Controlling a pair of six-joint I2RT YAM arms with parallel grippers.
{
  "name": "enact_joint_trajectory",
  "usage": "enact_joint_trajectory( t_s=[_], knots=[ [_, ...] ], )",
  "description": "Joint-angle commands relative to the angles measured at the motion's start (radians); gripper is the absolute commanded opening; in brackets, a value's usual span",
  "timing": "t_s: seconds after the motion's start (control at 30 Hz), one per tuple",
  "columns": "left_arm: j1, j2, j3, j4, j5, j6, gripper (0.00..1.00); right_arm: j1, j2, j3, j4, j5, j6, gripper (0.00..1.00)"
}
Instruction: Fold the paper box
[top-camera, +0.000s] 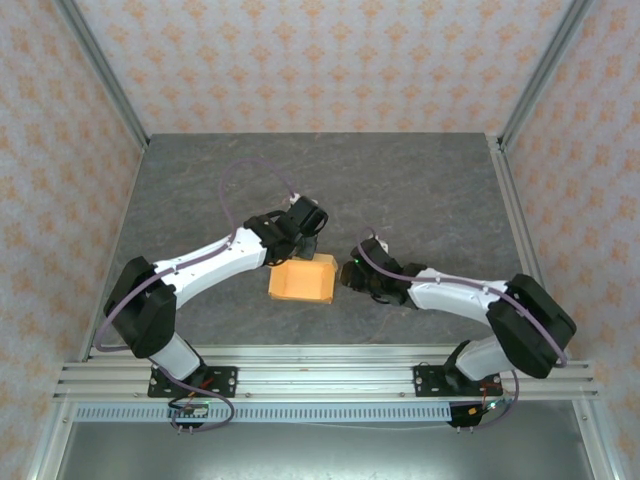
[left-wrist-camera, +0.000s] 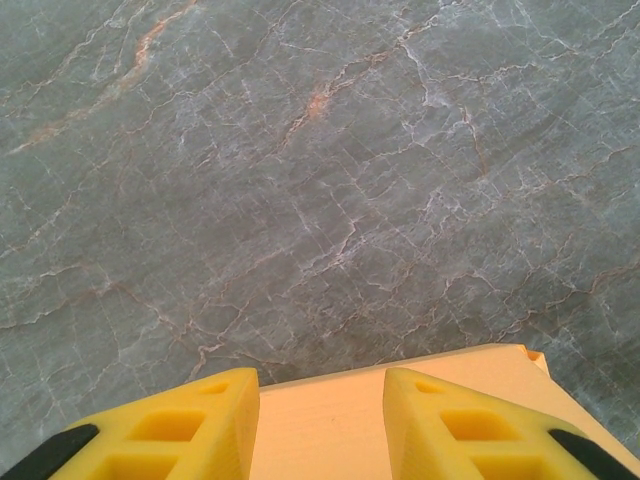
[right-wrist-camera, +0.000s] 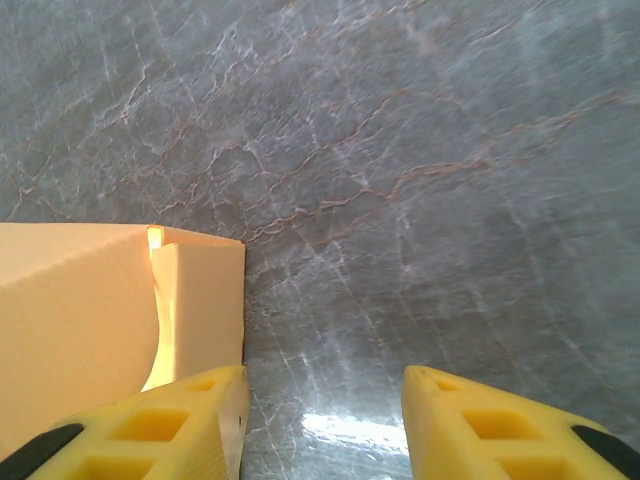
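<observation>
One paper box (top-camera: 300, 281) is lying in the middle of the table (top-camera: 420, 190) between two grippers, folded into a compact near-square open tray, its slightly longer side running left to right. The left gripper (left-wrist-camera: 318, 385) is hovering half-open over its far edge, while the right gripper (right-wrist-camera: 322, 380) is standing half-open beside its end flap, gripping nothing

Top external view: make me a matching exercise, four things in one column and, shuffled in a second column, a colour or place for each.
1. paper box
2. left tool
3. right tool
4. table

A. grey, marbled
B. over the box's far edge
C. tan-orange
D. beside the box's right side

Pairs: 1-C, 2-B, 3-D, 4-A
</observation>
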Motion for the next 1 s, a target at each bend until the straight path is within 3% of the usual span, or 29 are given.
enact_joint_trajectory(
  t_s=[0.0, 0.6, 0.73, 0.97],
  knots=[
    [-0.007, -0.026, -0.022, 0.015, -0.013, -0.027, 0.37, -0.004, 0.029, 0.037, 0.08, -0.041, 0.011, 0.44],
    [-0.014, -0.042, -0.067, 0.061, -0.015, -0.074, 0.37, -0.004, -0.061, -0.002, 0.075, -0.041, 0.038, 0.44],
    [-0.014, -0.05, -0.051, 0.047, -0.033, -0.071, 0.37, 0.001, -0.128, -0.088, 0.076, 0.016, 0.071, 0.36],
    [-0.006, -0.151, -0.035, -0.017, -0.111, -0.071, 0.39, 0.141, -0.282, -0.15, 0.012, 0.146, 0.063, 0.33]
  ],
)
